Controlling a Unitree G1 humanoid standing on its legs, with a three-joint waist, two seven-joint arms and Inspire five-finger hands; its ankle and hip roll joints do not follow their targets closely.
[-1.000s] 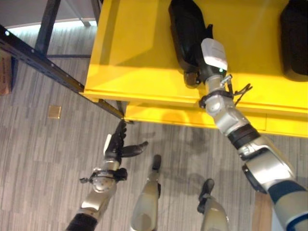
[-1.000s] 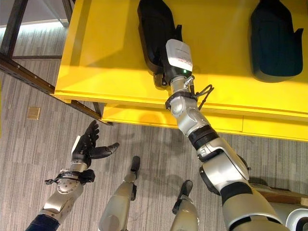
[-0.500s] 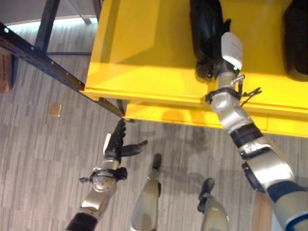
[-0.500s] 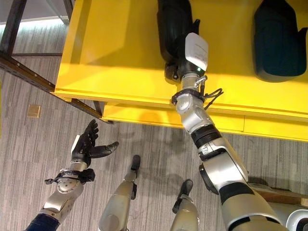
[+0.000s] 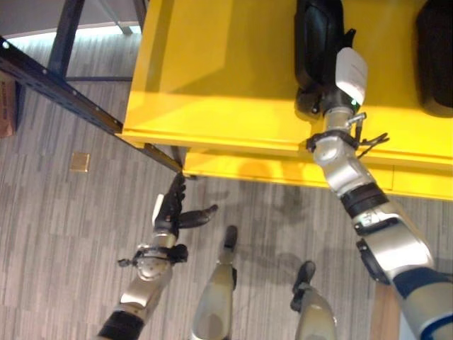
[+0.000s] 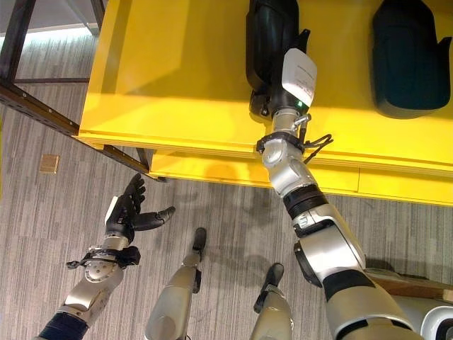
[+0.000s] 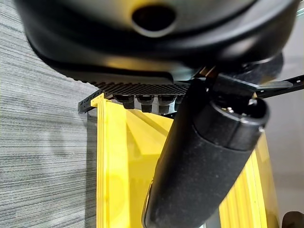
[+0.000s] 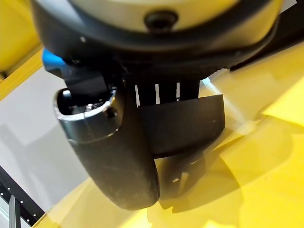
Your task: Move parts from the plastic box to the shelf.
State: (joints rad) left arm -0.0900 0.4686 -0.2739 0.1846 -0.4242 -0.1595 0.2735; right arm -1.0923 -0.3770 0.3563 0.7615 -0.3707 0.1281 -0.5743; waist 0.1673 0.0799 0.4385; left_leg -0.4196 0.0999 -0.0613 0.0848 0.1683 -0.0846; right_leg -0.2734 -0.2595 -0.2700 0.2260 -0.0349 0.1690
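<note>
A long black part (image 5: 318, 32) lies on the yellow shelf surface (image 5: 212, 71), with my right hand (image 6: 274, 98) shut on its near end. The white cover of this hand sits just above the wrist. In the right wrist view the thumb (image 8: 116, 156) curls beside the dark part (image 8: 187, 126) over the yellow surface. A second black part (image 6: 407, 60) rests farther right on the same surface. My left hand (image 5: 170, 212) hangs low over the floor in front of the shelf, open, fingers straight and holding nothing.
A lower yellow tier (image 5: 248, 170) juts out beneath the top surface. A dark metal rack beam (image 5: 64, 88) runs diagonally at the left. A small tan square (image 5: 79, 163) lies on the grey striped floor.
My right hand has slid to the right and slightly farther in across the yellow surface, carrying the black part with it. The left hand has stayed put.
</note>
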